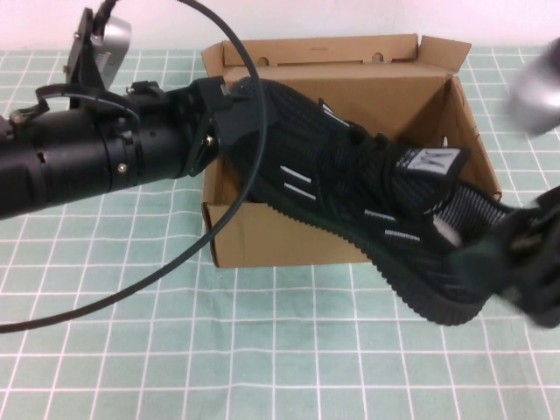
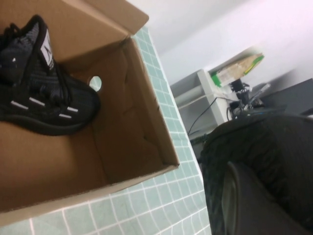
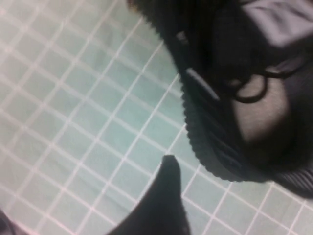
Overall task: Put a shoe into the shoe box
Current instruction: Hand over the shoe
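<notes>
The left gripper [image 1: 229,118], at upper centre-left of the high view, was clamped on the toe end of the black knit lace-up sneaker [image 1: 350,192] with short white dashes on its sides, holding that end up over the open top of the plain brown corrugated cardboard shoe box [image 1: 289,236]. From that grip the sneaker's long axis ran diagonally down toward the lower right of the frame, across the box's front wall, so its heel hung outside the box above the green checked tablecloth [image 1: 175,350]. There, at the right edge, the right gripper [image 1: 525,262] sat blurred just beside the heel; its fingers looked spread and released, with one dark fingertip [image 3: 166,196] visible in the right wrist view apart from the ribbed sole. In the left wrist view a second identical black sneaker [image 2: 39,93] already lay inside the box, against one end. The left arm alone seemed to carry the shoe, so the coming move probably depended on the right gripper closing on the heel.
</notes>
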You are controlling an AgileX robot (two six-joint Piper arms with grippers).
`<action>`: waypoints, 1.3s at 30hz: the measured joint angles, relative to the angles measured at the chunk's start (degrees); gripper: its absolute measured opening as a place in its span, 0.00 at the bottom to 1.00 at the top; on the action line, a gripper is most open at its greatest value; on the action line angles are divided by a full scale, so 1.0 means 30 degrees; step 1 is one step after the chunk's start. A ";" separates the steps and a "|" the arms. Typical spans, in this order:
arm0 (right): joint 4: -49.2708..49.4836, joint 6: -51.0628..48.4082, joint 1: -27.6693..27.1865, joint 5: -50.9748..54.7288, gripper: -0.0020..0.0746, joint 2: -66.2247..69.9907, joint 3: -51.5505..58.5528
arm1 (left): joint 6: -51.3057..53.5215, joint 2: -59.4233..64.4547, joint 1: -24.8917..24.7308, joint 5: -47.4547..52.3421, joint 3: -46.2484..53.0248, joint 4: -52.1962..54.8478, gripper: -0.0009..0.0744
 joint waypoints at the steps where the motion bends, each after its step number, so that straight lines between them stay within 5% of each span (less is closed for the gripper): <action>1: -0.0239 0.0490 0.0000 0.0000 0.85 -0.0439 0.0000 | 0.0043 0.0000 0.0000 -0.0010 0.0000 -0.0089 0.19; 6: -0.2356 0.4826 0.0000 -0.0036 0.85 -0.2607 0.0296 | 0.0593 0.0000 0.0000 -0.0051 0.0000 -0.0432 0.19; 10: -0.4353 1.1453 0.0000 -0.1641 0.85 -0.4528 0.2534 | 0.0826 0.0000 0.0000 -0.0083 0.0000 -0.0510 0.19; 19: -0.4638 2.0911 0.0000 -1.3726 0.85 -0.5917 0.8868 | 0.1563 0.0000 0.0000 -0.0048 0.0000 -0.0546 0.19; 24: -0.7470 2.3869 0.0000 -1.6453 0.85 -0.5276 0.9406 | 0.1563 0.0000 0.0000 0.0241 0.0000 -0.0546 0.19; 39: -1.3452 2.9501 0.0000 -1.7036 0.85 -0.2571 0.9450 | 0.1749 0.0000 0.0000 0.1534 0.0000 -0.1223 0.19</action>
